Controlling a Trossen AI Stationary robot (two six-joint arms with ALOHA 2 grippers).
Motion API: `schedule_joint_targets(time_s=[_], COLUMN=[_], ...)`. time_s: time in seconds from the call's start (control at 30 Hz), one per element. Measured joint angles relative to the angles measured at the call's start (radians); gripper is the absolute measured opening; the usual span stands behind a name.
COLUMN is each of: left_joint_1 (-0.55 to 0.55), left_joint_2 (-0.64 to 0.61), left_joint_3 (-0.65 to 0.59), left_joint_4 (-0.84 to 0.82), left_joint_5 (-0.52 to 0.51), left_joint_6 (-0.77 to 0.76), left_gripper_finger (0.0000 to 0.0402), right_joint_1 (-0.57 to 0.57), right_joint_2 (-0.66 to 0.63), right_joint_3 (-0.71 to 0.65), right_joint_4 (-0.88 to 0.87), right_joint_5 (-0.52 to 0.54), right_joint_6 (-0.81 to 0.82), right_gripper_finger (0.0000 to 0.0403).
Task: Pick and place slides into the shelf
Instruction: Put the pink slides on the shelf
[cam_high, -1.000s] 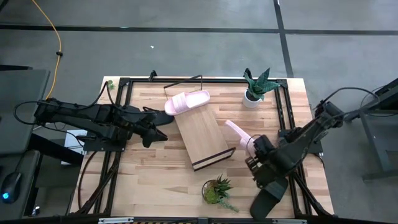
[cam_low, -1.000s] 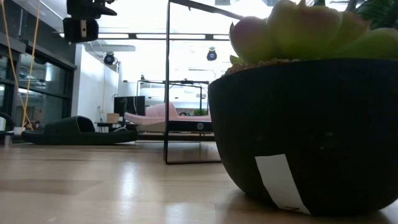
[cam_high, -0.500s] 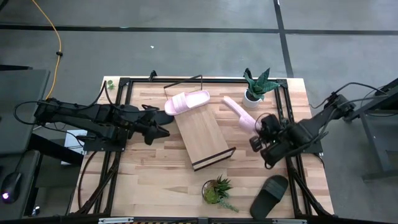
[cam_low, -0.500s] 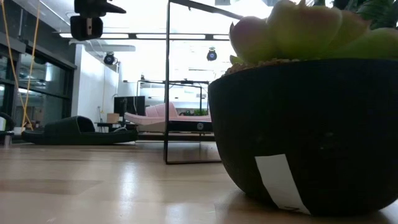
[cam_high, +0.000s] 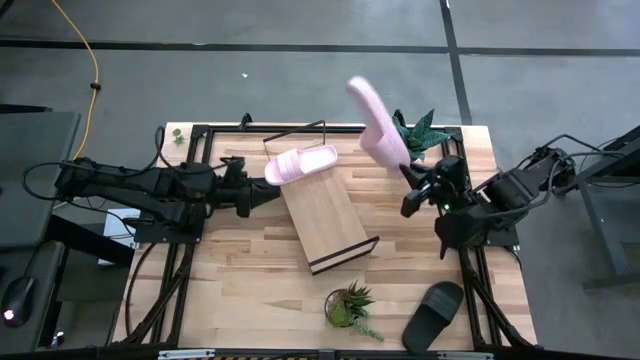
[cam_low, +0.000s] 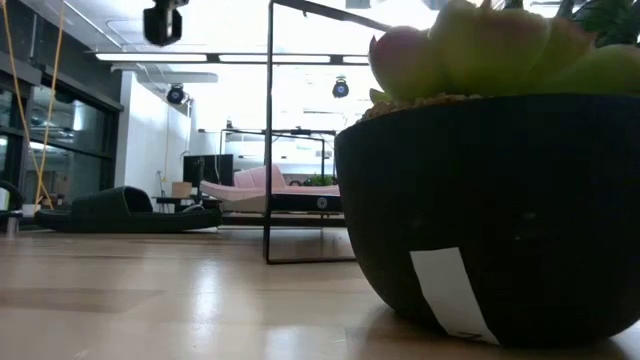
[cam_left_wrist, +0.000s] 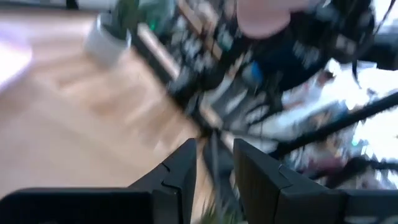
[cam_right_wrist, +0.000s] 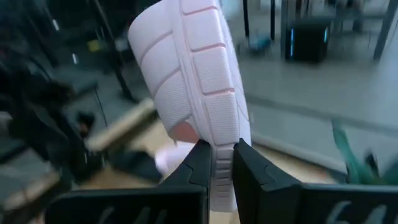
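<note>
Pink slide (cam_high: 377, 125): held aloft over the table's far right part, near the white-potted plant (cam_high: 410, 140); the right gripper (cam_high: 408, 178) pinches its edge, and in the right wrist view the fingers (cam_right_wrist: 200, 163) clamp the ribbed sole (cam_right_wrist: 199, 68).
Second pink slide (cam_high: 300, 163): lies on the upper end of the shelf (cam_high: 322, 215), a slanted wood board at table centre.
Black slide (cam_high: 432, 315): flat on the table (cam_high: 240, 290), near right corner, just beside a small dark-potted plant (cam_high: 348, 305).
Another black slide (cam_low: 125, 210): seen in the low view, resting on the tabletop.
Left gripper (cam_high: 268, 196): hovers just left of the shelf; fingers (cam_left_wrist: 180, 171) close together with a narrow gap, holding nothing.
</note>
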Motion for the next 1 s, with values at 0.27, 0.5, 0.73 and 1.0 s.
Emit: schedule_joint_targets(time_s=[0.27, 0.5, 0.73, 1.0], left_joint_1=[0.0, 0.0, 0.001, 0.001], left_joint_2=[0.054, 0.141, 0.168, 0.169], left_joint_3=[0.0, 0.0, 0.0, 0.0], left_joint_4=[0.388, 0.555, 0.595, 0.77], left_joint_5=[-0.103, -0.092, -0.097, -0.1], left_joint_6=[0.133, 0.157, 0.145, 0.302], left_gripper_finger=[0.0095, 0.0116, 0.0182, 0.0229], right_joint_1=[-0.019, -0.095, -0.198, -0.318], right_joint_2=[0.03, 0.092, 0.14, 0.197], right_joint_3=[-0.001, -0.002, -0.002, -0.002], right_joint_4=[0.488, 0.865, 1.264, 1.416], right_joint_5=[0.034, -0.185, -0.467, -0.717], right_joint_6=[-0.478, -0.827, -1.097, -1.127], right_gripper_finger=[0.0016, 0.0016, 0.0011, 0.0002])
